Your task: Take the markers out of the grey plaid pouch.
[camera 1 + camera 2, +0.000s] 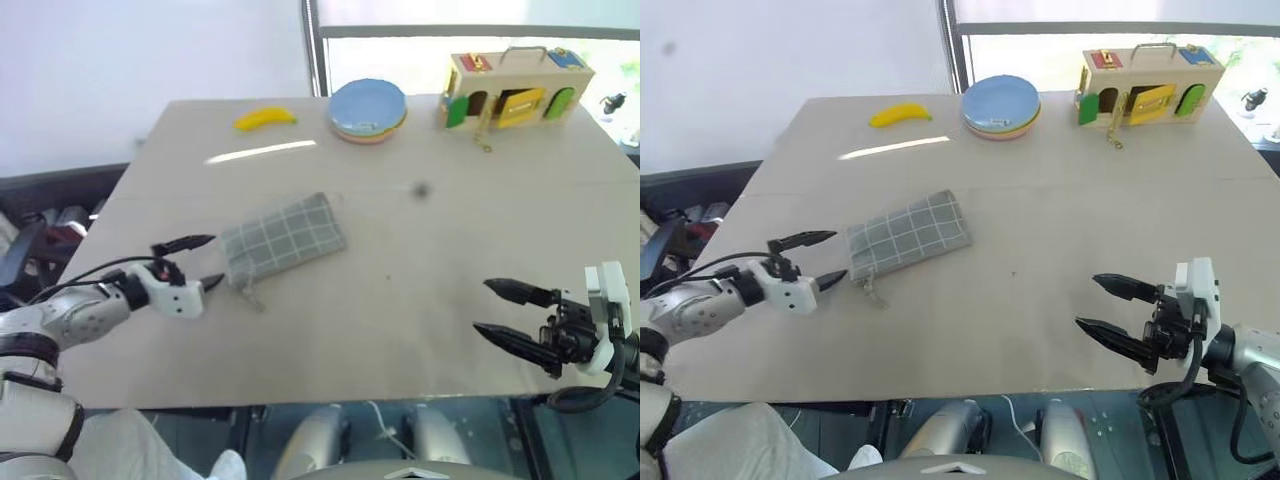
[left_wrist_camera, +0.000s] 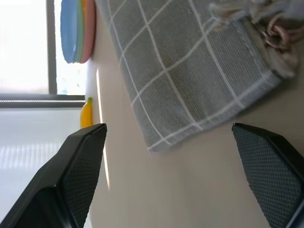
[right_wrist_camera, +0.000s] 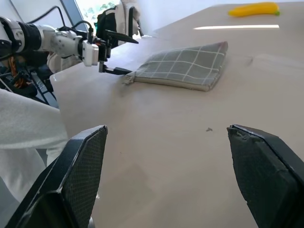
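**A:** What do you have closest to you?

**B:** I've got my right gripper (image 1: 505, 310) low over the near right part of the table (image 1: 420, 260), its 2 jaws standing wide apart with nothing between them. It's well away from the pouch.

**A:** And the left one?

**B:** My left gripper (image 1: 197, 262) is on the near left side, jaws also spread open and empty. It sits just beside the left end of the grey plaid pouch (image 1: 283, 238), one finger level with the pouch's far edge and the other near its lower corner. I can't tell from here whether a fingertip actually touches the fabric.

**A:** How does the pouch lie?

**B:** Flat on the table, left of centre, turned at a slant so its right end points farther away. The zipper cord (image 1: 250, 293) trails out from the left end toward me. In the left wrist view I see the opening at that end a little rumpled, with the zipper pull's copper-coloured ring outside it; I can't make out any markers.

**A:** Farther back?

**B:** A yellow banana (image 1: 265, 118) at the far left, a stack of plates (image 1: 368, 108) with a blue one on top at the far middle, and a wooden toy house (image 1: 516, 88) with coloured doors at the far right.
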`<state>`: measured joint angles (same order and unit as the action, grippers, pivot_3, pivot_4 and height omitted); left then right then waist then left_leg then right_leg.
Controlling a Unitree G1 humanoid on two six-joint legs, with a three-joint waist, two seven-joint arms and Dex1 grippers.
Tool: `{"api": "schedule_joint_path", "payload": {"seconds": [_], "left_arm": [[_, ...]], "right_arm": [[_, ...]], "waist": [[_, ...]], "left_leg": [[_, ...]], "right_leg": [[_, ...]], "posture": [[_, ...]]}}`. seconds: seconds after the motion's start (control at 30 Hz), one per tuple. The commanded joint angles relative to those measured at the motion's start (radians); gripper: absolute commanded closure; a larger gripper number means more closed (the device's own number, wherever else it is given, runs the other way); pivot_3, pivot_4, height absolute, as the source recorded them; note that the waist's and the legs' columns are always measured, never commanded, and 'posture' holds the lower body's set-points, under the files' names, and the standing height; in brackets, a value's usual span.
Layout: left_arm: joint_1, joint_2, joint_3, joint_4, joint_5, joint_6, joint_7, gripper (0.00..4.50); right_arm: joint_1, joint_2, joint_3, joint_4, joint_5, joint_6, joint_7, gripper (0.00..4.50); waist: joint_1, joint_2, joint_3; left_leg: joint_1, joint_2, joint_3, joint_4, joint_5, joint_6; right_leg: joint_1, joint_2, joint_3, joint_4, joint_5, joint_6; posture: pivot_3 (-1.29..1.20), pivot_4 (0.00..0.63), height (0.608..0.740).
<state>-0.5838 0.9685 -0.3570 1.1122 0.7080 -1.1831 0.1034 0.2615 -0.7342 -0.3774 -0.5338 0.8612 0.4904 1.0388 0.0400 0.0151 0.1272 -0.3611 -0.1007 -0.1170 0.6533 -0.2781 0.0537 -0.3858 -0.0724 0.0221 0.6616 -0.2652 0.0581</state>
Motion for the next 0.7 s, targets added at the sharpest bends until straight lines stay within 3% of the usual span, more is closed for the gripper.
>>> {"api": "schedule_joint_path", "payload": {"seconds": [0.03, 0.27, 0.47, 0.6, 0.7], "left_arm": [[0.015, -0.122, -0.045, -0.015, 0.004, -0.004, -0.015, 0.08], [0.055, -0.246, -0.061, -0.15, -0.087, -0.059, -0.108, 0.08], [0.093, -0.322, -0.057, -0.298, -0.196, 0.007, -0.243, 0.08], [0.095, -0.326, -0.037, -0.334, -0.158, 0.086, -0.254, 0.08], [0.073, -0.318, -0.059, -0.363, -0.026, 0.15, -0.196, 0.08]], "right_arm": [[-0.008, 0.006, -0.008, -0.035, 0.003, -0.024, -0.008, 0.41], [0.014, 0.02, -0.003, -0.054, 0.002, -0.036, -0.021, 0.41], [0.012, 0.026, 0.008, -0.053, -0.003, -0.045, -0.027, 0.41], [0.006, 0.027, 0.011, -0.044, -0.007, -0.049, -0.026, 0.41], [-0.004, 0.028, 0.016, -0.037, -0.012, -0.053, -0.026, 0.41]], "waist": [[0.009, 0.0, 0.0], [0.016, -0.001, -0.001], [0.004, -0.004, 0.001], [0.0, -0.007, 0.003], [0.002, -0.008, 0.002]], "left_leg": [[0.0, 0.0, -0.001, 0.001, 0.0, 0.0], [-0.002, -0.001, -0.002, 0.001, 0.0, 0.001], [-0.003, -0.001, -0.001, 0.001, -0.001, 0.002], [-0.003, -0.001, -0.001, 0.001, -0.001, 0.002], [-0.003, -0.001, -0.001, 0.001, -0.001, 0.002]], "right_leg": [[0.001, 0.0, -0.001, -0.001, 0.0, 0.0], [0.001, -0.001, 0.001, -0.004, 0.0, 0.0], [0.0, -0.001, 0.004, -0.005, 0.0, 0.0], [0.0, -0.001, 0.004, -0.004, 0.0, 0.0], [0.0, -0.001, 0.004, -0.004, 0.0, 0.0]], "posture": [[0.0, 0.15, 0.74], [0.0, 0.15, 0.74], [0.0, 0.15, 0.74], [0.0, 0.15, 0.74], [0.0, 0.15, 0.74]]}}
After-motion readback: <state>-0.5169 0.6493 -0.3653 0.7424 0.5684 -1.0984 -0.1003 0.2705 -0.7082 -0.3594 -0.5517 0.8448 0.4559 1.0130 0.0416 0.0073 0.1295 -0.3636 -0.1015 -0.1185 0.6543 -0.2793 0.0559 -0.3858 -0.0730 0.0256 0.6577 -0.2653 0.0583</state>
